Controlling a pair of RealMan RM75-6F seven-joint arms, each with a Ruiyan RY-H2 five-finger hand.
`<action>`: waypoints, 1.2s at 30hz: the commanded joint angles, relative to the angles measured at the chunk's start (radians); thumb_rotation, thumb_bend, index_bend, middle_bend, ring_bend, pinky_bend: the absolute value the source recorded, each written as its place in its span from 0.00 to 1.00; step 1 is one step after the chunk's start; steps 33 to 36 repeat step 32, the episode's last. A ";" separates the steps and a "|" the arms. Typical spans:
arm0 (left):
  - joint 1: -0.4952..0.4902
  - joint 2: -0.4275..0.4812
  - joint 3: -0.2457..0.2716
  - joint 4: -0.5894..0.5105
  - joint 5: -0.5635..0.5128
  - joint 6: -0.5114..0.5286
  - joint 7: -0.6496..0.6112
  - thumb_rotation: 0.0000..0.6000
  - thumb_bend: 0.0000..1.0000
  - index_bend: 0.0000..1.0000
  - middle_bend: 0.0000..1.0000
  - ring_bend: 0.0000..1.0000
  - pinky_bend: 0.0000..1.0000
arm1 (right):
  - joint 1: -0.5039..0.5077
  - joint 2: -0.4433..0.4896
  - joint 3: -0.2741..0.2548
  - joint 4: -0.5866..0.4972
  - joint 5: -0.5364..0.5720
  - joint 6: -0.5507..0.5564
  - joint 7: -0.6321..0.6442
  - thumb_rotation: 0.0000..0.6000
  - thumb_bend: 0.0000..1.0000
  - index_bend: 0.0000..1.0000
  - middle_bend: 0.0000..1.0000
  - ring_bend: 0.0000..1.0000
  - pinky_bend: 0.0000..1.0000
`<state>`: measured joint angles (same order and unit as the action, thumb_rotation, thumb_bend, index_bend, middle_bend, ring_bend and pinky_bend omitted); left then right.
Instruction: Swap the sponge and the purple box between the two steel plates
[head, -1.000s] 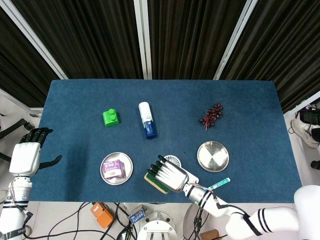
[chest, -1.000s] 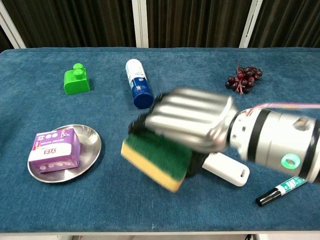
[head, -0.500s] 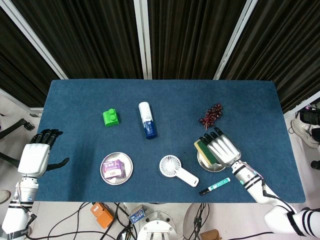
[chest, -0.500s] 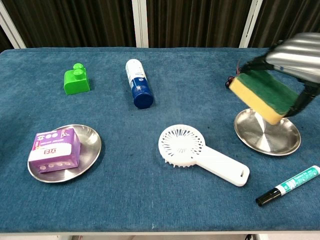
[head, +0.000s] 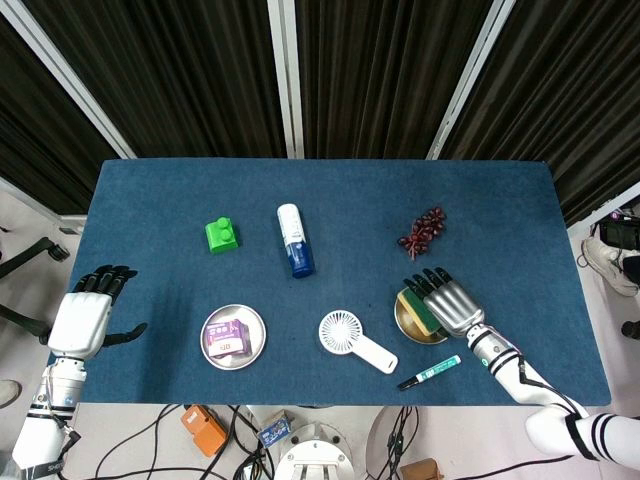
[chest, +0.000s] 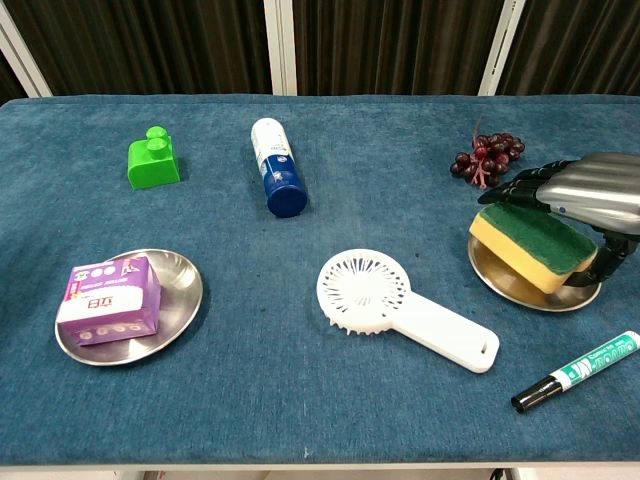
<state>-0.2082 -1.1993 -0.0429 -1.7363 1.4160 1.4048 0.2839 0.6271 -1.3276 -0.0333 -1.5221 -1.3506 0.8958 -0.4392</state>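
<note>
The yellow sponge with a green top (head: 414, 308) (chest: 530, 245) lies in the right steel plate (head: 408, 328) (chest: 510, 290). My right hand (head: 450, 302) (chest: 585, 195) grips it, fingers over its top and thumb at its right side. The purple box (head: 227, 338) (chest: 108, 297) sits in the left steel plate (head: 258, 340) (chest: 185, 290). My left hand (head: 85, 320) hangs open over the table's left edge, holding nothing, and shows only in the head view.
A white hand fan (head: 345, 332) (chest: 365, 290) lies between the plates. A green marker (head: 430, 372) (chest: 575, 372) lies near the front edge. Dark grapes (head: 423, 232) (chest: 487, 157), a blue-and-white bottle (head: 294, 240) (chest: 277, 167) and a green block (head: 222, 236) (chest: 153, 160) sit further back.
My right hand carried the sponge from above the fan rightward to the right plate and lowered it into the plate. The left hand drifted slightly nearer the table's front.
</note>
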 joint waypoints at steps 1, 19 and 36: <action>0.007 0.008 0.008 -0.005 0.012 0.005 -0.011 0.89 0.08 0.20 0.17 0.13 0.23 | -0.008 0.030 -0.005 -0.039 -0.002 0.005 0.023 1.00 0.24 0.00 0.02 0.02 0.09; 0.140 0.037 0.133 0.097 0.189 0.150 -0.154 0.99 0.08 0.20 0.15 0.09 0.18 | -0.299 0.265 -0.079 -0.189 -0.177 0.466 0.129 0.93 0.15 0.00 0.00 0.00 0.00; 0.251 -0.069 0.137 0.281 0.199 0.272 -0.278 1.00 0.11 0.10 0.06 0.00 0.08 | -0.623 0.170 -0.113 0.017 -0.226 0.833 0.298 0.94 0.15 0.00 0.00 0.00 0.00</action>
